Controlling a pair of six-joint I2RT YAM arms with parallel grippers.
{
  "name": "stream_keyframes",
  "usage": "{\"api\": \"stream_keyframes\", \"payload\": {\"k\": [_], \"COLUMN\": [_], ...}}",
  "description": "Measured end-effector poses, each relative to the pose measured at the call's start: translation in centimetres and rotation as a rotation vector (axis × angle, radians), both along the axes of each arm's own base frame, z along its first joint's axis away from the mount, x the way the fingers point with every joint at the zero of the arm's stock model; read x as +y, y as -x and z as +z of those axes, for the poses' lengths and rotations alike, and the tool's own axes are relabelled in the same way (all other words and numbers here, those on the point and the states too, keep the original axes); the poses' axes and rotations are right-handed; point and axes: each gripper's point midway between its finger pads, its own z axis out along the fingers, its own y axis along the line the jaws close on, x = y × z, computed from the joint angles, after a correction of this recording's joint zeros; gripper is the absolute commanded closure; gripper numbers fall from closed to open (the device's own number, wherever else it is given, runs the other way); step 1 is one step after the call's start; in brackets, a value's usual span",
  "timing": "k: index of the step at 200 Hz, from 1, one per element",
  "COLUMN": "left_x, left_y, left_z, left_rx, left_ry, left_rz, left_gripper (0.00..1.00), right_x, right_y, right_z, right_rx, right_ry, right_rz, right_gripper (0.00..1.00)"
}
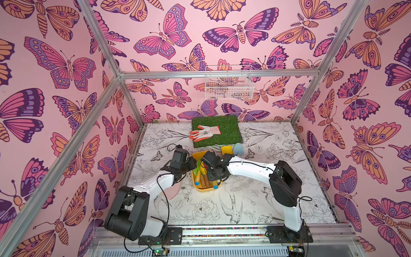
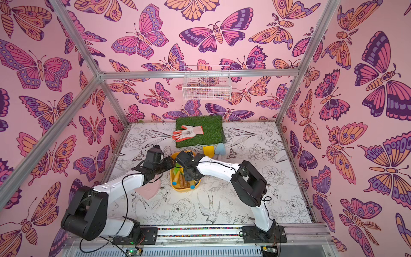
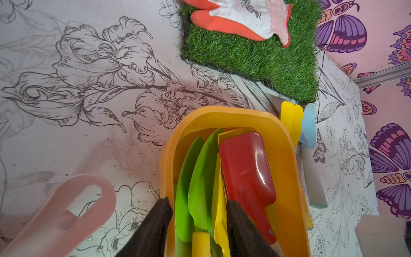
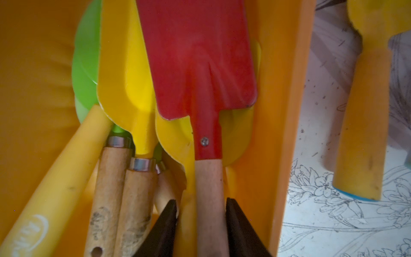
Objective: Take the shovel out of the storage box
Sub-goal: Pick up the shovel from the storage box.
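Since several shovels lie packed lengthwise in the storage box (image 3: 222,111), which sits mid-table between the two arms, the right gripper (image 4: 201,200) is set at the handle end, where the red shovel (image 4: 200,55) rests on top beside one long wall. Its wooden handle (image 4: 210,200) runs between the dark fingers. One finger lies close against it and the other stands off with a sliver of yellow in the gap, so the jaws are apart around the handle, not yet clamped. The handle looks the sensible hold, being narrow and clear of the overlapping blades. The left gripper (image 3: 198,200), jaws also apart, straddles the opposite long wall with the green shovels (image 3: 195,178) between its fingers. That is probably to keep the light tray from rising with the shovel, though I cannot tell if it presses. A yellow shovel (image 1: 226,150) and a pale blue shovel (image 1: 238,148) lie on the table just beside the box.
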Motion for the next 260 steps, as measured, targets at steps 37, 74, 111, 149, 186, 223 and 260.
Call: {"api": "stream_keyframes", "payload": {"k": [37, 74, 111, 149, 186, 223, 260], "left_x": [-0.1, -0.1, -0.1, -0.2, -0.3, -0.3, -0.3], "left_y": [0.0, 0.0, 0.1, 0.1, 0.1, 0.1, 0.1], "left_z": [0.0, 0.0, 0.0, 0.0, 0.0, 0.0, 0.0], "left_rx": [0.001, 0.001, 0.002, 0.003, 0.005, 0.005, 0.004], "left_ry": [0.002, 0.003, 0.006, 0.01, 0.013, 0.013, 0.012], "left_rz": [-0.003, -0.004, -0.006, -0.011, -0.014, -0.014, -0.014], "left_gripper": [0.53, 0.52, 0.52, 0.52, 0.52, 0.53, 0.52], "right_x": [0.0, -0.1, -1.1, -1.6, -2.8, -3.2, -4.1], "right_y": [-0.1, -0.1, 0.2, 0.8, 1.0, 0.9, 0.7], "right_z": [0.1, 0.1, 0.9, 2.5, 4.7, 6.3, 7.9], "right_rx": [-0.007, -0.015, -0.031, -0.055, -0.099, -0.131, -0.161], "right_ry": [-0.003, -0.003, -0.008, -0.05, -0.091, -0.123, -0.149], "right_rz": [-0.015, -0.023, -0.033, -0.036, -0.056, -0.062, -0.078], "right_gripper": [0.75, 0.82, 0.84, 0.84, 0.85, 0.85, 0.87]}}
